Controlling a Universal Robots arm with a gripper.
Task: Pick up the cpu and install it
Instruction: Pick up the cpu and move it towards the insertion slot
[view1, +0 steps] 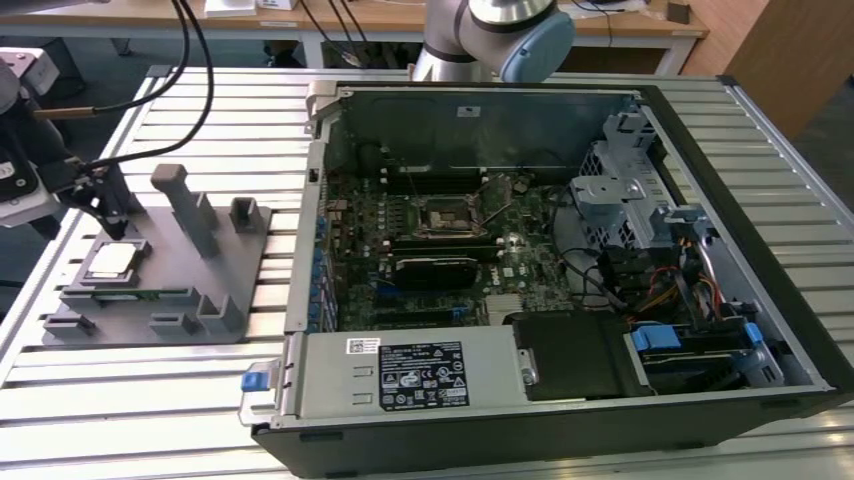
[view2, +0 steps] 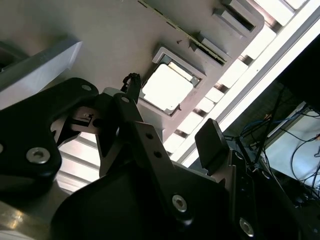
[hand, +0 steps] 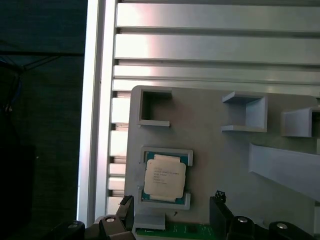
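One of two stages in hand, pickup; hovering with spread, empty claw (hand: 173, 200) above cpu (hand: 165, 176) seated in grey holder (hand: 200, 130); likely calls for level descent astride its edges.

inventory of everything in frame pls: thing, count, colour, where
cpu: 1, silvery top, seated in a recess of the fixture
fixture: 1, grey, with upright posts, on the table at the exterior view's left
computer case: 1, black and grey, lying open, at the exterior view's right
motherboard: 1, dark green, inside the case
socket: 1, black frame, mid-motherboard
power supply: 1, silver-grey, near edge of the case
table: 1, slatted aluminium
cables: several, black, exterior view's upper left
arm: 1, silver with blue cap, behind the case
gripper: 1, black, open, by the cpu, holding nothing
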